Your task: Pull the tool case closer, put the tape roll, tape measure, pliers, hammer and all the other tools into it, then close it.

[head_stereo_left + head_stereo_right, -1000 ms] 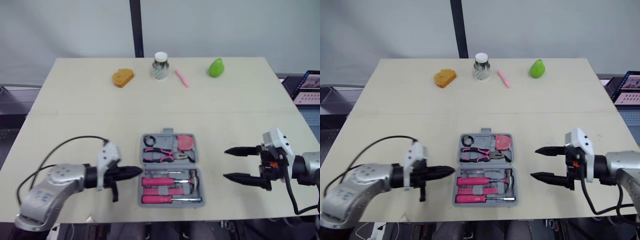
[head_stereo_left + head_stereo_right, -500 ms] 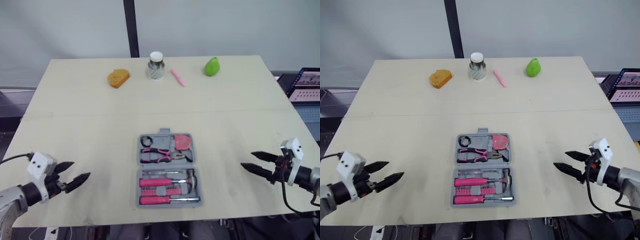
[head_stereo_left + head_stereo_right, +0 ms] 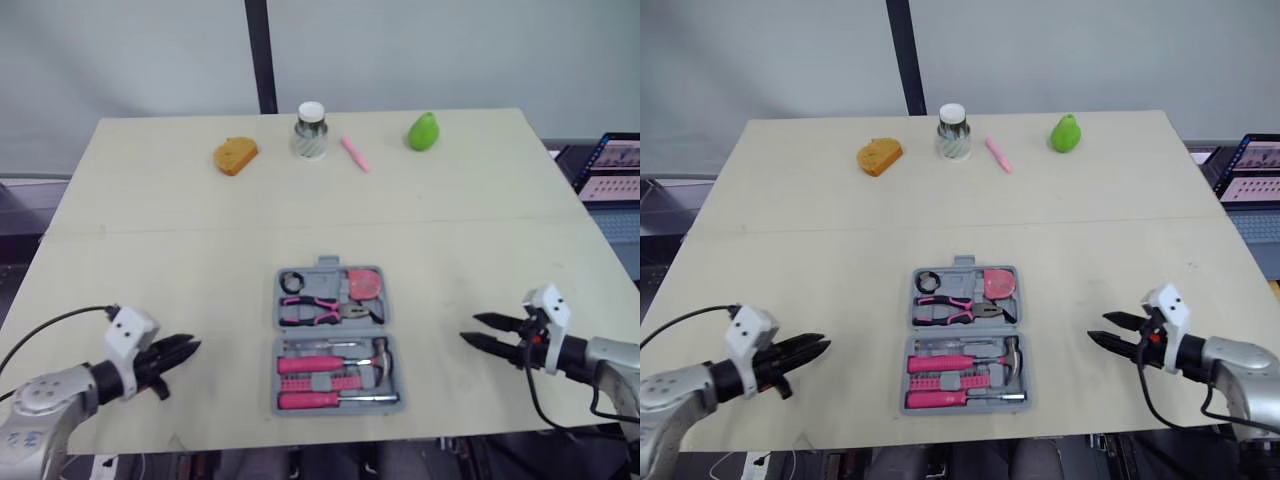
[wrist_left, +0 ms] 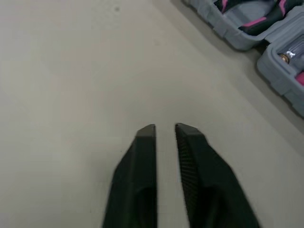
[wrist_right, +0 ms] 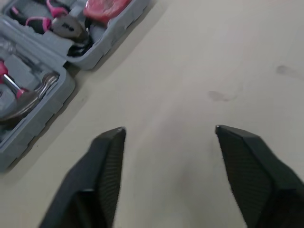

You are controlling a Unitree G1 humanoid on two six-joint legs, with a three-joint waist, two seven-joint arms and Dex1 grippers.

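At the near edge of the pale, matte table (image 3: 200,250), both arms have eased back toward the middle after swinging out to the corners half a second ago. The left gripper (image 3: 190,350) was spread then; now its ribbed black fingers are all but together, only a slit between them, holding nothing. The right gripper (image 3: 470,330) is closing but still open and empty. Each is well apart from the tool case (image 3: 338,340), which lies open between them. It is grey moulded plastic, with the pink-handled pliers (image 3: 318,310), hammer (image 3: 375,352), black tape roll (image 3: 293,282) and rounded tape measure (image 3: 372,284) already seated. I judge only closing remains. Far off stand a jar (image 3: 311,131) and a green pear (image 3: 424,132).
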